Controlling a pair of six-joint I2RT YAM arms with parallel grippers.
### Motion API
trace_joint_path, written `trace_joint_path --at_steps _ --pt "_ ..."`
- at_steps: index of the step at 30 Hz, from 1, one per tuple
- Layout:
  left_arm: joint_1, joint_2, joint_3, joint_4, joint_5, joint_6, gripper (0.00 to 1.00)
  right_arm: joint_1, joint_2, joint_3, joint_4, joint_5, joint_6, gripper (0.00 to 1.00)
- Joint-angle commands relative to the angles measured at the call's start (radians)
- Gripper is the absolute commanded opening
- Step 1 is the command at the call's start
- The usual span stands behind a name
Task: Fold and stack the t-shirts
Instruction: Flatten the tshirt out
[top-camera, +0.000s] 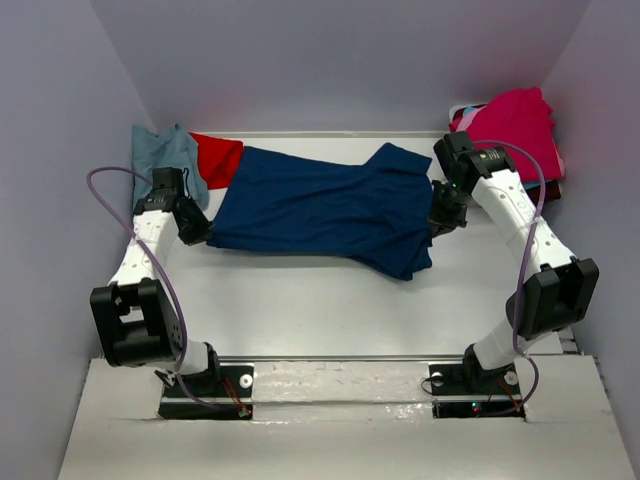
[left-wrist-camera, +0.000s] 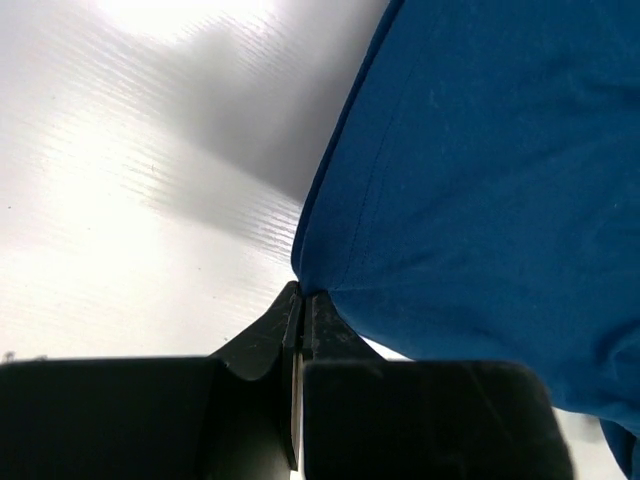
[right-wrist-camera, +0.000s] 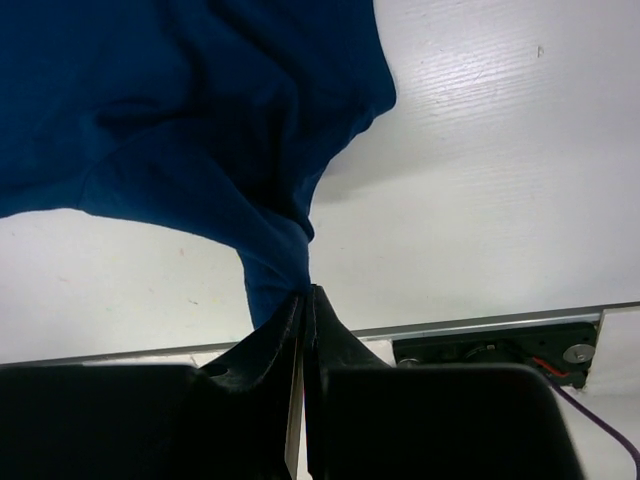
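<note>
Top external: I see the navy t-shirt stretched out. Left gripper and right gripper each pinch its edge.

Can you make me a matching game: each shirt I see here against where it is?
Shirts: 1 navy t-shirt; 2 blue-grey t-shirt; 3 red t-shirt; 4 magenta t-shirt.
Places: A far right corner; B far left corner; C pinched by left gripper and right gripper; D between two other shirts.
Pairs: 1-C; 2-B; 3-D; 4-A.
</note>
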Motion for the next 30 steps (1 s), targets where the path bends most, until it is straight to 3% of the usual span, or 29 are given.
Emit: trace_joint_path --at_steps 1,17,30 --pt "0.017 -0.059 -0.043 -0.017 0.012 -0.009 0.06 -0.015 -0.048 0.03 -0.077 -0.001 -0.033 0.07" --pt "0.017 -0.148 -0.128 -0.039 0.035 -0.021 0.06 -0.015 -0.272 -0.248 -0.113 -0.21 -0.03 0.07" --pt "0.017 -0.233 -0.203 -0.069 0.043 -0.029 0.06 -0.015 -0.577 -0.682 -0.153 -0.449 -0.015 0.07"
